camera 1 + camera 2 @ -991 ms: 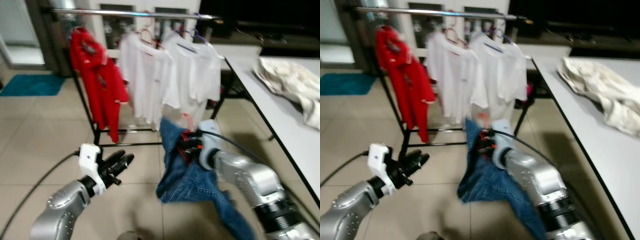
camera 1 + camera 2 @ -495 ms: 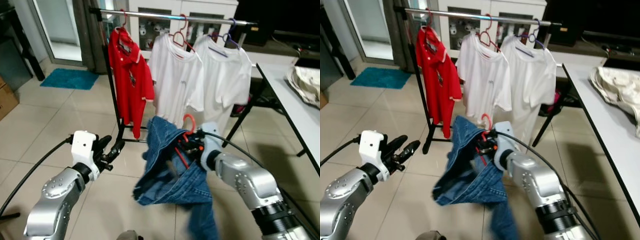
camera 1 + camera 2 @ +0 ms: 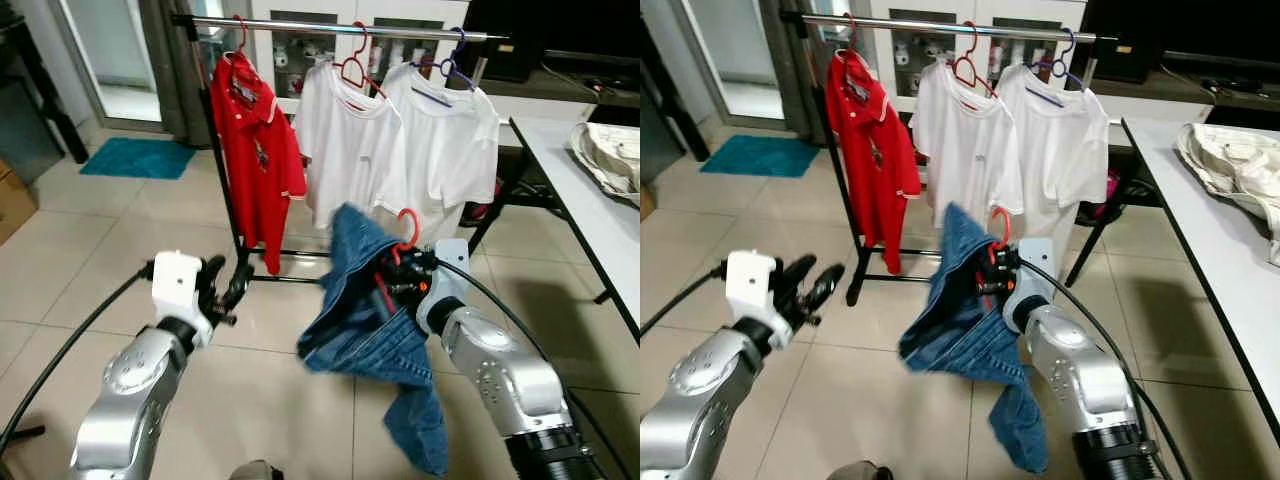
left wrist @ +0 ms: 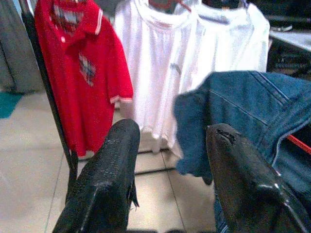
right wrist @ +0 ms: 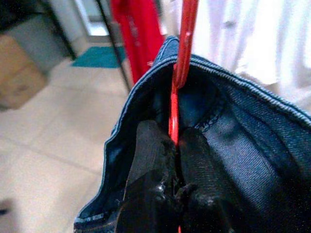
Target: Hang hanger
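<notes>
Steel rail (image 3: 330, 28): spans the rack top, already carrying a red shirt (image 3: 255, 150) and two white shirts (image 3: 400, 150), each on its own hanger.
Denim jeans (image 3: 365, 320): draped over the red hanger, hanging low in front of the rack, well below the rail.
Red hanger (image 3: 405, 228): hook upright and free, not yet on the rail.
Right gripper (image 5: 170, 145): pinched tight on the hanger's stem, held out toward the rack.
Left gripper (image 4: 170, 170): fingers spread, holding nothing, raised beside the jeans.
Progress: garment carried to the rack; lifting and hooking appear to remain.
</notes>
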Motion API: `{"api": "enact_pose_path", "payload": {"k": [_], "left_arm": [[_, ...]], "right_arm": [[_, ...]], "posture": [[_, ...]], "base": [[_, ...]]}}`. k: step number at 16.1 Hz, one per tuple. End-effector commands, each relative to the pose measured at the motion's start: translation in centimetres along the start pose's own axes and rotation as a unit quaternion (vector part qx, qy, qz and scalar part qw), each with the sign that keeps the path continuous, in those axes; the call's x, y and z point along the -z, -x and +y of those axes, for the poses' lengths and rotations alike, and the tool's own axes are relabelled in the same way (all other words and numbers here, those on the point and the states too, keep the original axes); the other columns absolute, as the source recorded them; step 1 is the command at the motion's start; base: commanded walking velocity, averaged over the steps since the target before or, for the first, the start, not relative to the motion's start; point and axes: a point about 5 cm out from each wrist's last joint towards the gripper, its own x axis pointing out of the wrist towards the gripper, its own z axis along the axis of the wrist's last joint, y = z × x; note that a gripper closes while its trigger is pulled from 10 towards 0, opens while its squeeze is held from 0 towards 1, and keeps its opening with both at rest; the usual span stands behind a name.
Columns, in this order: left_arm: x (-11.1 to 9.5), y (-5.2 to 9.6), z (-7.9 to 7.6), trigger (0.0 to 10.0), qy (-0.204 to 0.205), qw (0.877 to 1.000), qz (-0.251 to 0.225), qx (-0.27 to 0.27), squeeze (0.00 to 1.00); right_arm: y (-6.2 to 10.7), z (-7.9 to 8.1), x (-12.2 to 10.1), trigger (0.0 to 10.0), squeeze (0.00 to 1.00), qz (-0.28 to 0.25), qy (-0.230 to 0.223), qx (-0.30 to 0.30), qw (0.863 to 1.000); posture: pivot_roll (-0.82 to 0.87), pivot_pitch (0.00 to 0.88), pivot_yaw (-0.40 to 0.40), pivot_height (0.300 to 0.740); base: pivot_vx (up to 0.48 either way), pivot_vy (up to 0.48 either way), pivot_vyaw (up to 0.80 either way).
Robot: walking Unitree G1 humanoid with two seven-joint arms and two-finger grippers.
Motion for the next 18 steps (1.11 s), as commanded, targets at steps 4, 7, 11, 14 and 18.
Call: {"api": "enact_pose_path", "payload": {"k": [4, 7, 11, 14, 18], "left_arm": [[0.9, -0.4, -0.1, 10.0, -0.029, 0.999, 0.025, -0.013, 0.00], [0.1, -0.7, 0.1, 10.0, -0.032, 0.999, 0.004, -0.018, 0.00], [-0.1, -0.9, 0.4, 10.0, -0.035, 0.999, 0.001, -0.021, 0.00], [0.1, -1.2, 0.7, 10.0, -0.033, 0.999, -0.003, -0.022, 0.00], [0.5, -2.1, 0.4, 10.0, -0.035, 0.999, -0.004, -0.010, 0.00]], "right_arm": [[-0.4, 0.0, -2.0, 10.0, 0.00, -0.055, 0.018, 0.030, 0.998], [-1.2, 0.4, -2.3, 10.0, 0.00, -0.058, 0.017, 0.020, 0.998], [-1.7, 1.5, -3.5, 10.0, 0.00, -0.079, 0.021, 0.001, 0.997], [-1.9, 1.4, -3.4, 10.0, 0.00, -0.084, 0.011, 0.013, 0.996], [-2.2, 1.2, -3.6, 10.0, 0.00, -0.090, 0.027, 0.023, 0.995]], "posture": [[0.02, 0.000, 0.010, 0.740], [0.03, 0.000, 0.006, 0.740], [0.04, 0.000, 0.012, 0.740], [0.03, 0.000, 0.007, 0.740], [0.02, 0.000, 0.012, 0.740]], "base": [[0.282, 0.000, 0.00], [0.374, 0.000, 0.00], [0.375, 0.000, 0.56], [0.375, 0.000, 0.00], [0.376, 0.000, 0.00]]}}
